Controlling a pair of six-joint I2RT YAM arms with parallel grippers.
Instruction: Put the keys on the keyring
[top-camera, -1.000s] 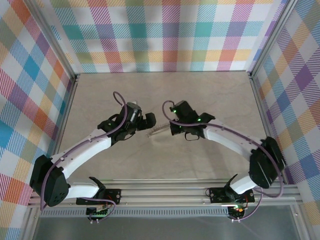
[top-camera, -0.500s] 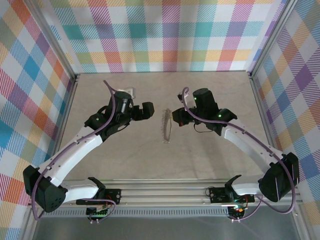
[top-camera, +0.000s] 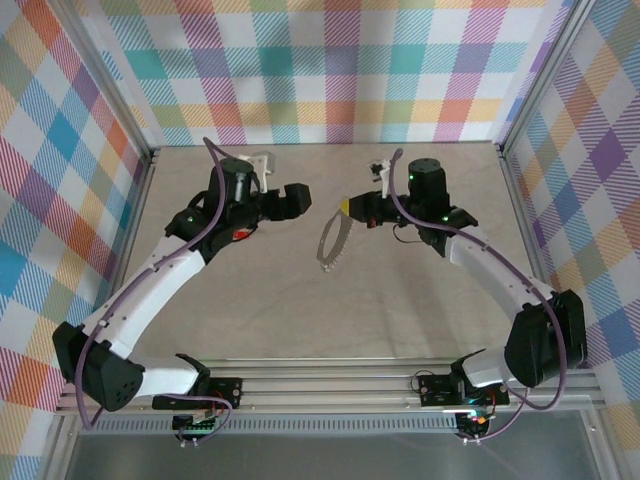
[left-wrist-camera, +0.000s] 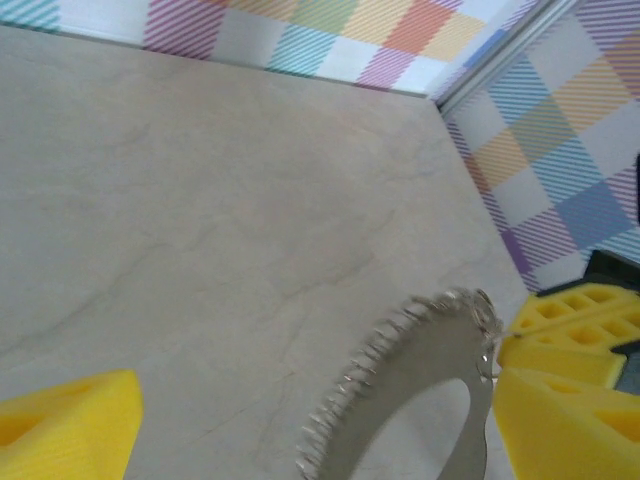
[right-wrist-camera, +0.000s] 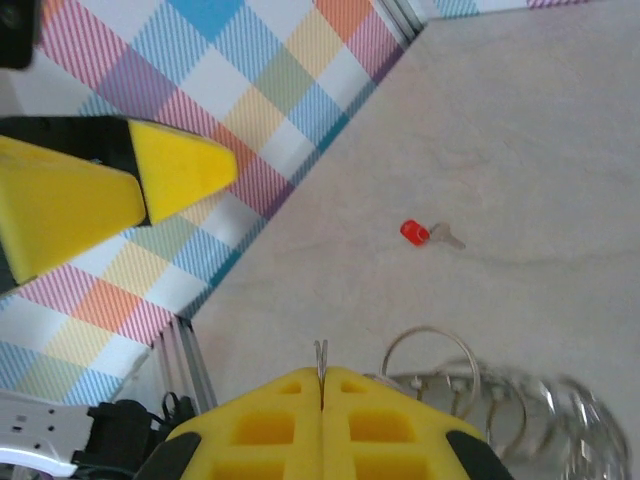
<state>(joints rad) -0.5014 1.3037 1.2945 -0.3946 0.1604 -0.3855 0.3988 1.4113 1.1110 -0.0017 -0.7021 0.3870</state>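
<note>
The right fingers (right-wrist-camera: 280, 425), pressed together, pinch the keyring (top-camera: 330, 243) just beside the spread left fingers (left-wrist-camera: 70, 425), while the key (right-wrist-camera: 415, 233) lies apart on the surface (top-camera: 400, 320).

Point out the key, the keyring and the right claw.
key (right-wrist-camera: 428, 235), right wrist view, where red head meets blade.
keyring (left-wrist-camera: 410, 350), left wrist view, loop's blurred band.
right claw (right-wrist-camera: 322, 378), right wrist view, seam between shut fingertips.

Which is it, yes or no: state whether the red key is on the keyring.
No: the red key lies bare on the table, apart from the keyring.
</note>
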